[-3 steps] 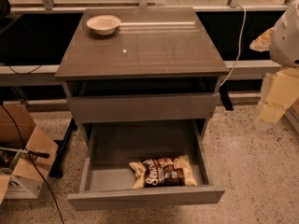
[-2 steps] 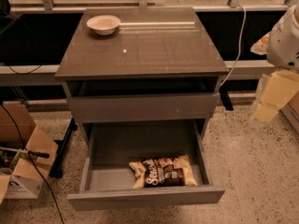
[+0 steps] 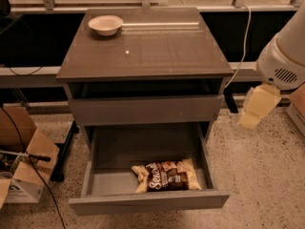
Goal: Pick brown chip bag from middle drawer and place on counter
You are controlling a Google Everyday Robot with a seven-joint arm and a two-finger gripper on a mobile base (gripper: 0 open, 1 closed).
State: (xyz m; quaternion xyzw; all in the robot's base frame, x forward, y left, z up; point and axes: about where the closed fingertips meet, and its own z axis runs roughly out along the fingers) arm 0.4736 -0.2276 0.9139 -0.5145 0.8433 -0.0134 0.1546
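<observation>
Brown chip bag (image 3: 167, 175) lies flat in the middle drawer (image 3: 147, 199); the gripper (image 3: 257, 108), open, hangs right and should descend centred.

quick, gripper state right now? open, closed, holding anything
gripper: open; it hangs right of the cabinet, apart from the chip bag lying in the pulled-out bottom drawer

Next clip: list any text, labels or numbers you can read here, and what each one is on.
"Sens": large white script on the chip bag in the open drawer; the letters after it are unclear.
Small print on the bag: too blurred to read.
Dark mark on the box at left: unreadable.
Counter, bowl and gripper, which is to the right of the cabinet: no text visible.
</observation>
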